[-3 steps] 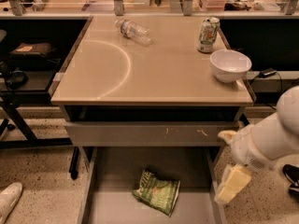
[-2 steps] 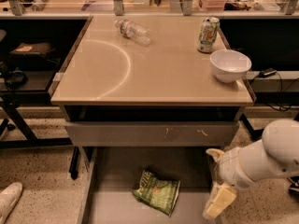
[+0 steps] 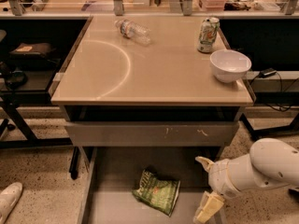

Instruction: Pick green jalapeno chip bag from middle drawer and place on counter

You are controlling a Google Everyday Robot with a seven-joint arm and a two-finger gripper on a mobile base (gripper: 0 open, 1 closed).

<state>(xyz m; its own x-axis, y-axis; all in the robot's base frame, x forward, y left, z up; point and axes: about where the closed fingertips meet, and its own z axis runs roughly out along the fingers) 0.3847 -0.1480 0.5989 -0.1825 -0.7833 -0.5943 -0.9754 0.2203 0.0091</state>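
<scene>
view: single | from high in front of counter, facing down | range: medium | hand lower right, by middle drawer

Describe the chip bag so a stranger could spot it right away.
Under the beige counter, the grey middle drawer stands pulled out. On its floor lies the green jalapeno chip bag, the open gripper beside it. Unlike the bottle, can and bowl above, it is crumpled green foil.

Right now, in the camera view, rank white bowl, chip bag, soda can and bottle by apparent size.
Crumpled light-green foil chip bag, nearest the camera
Round white bowl, close
Clear plastic bottle and green soda can, alike
Open end effector hovers beside the bag.
</scene>
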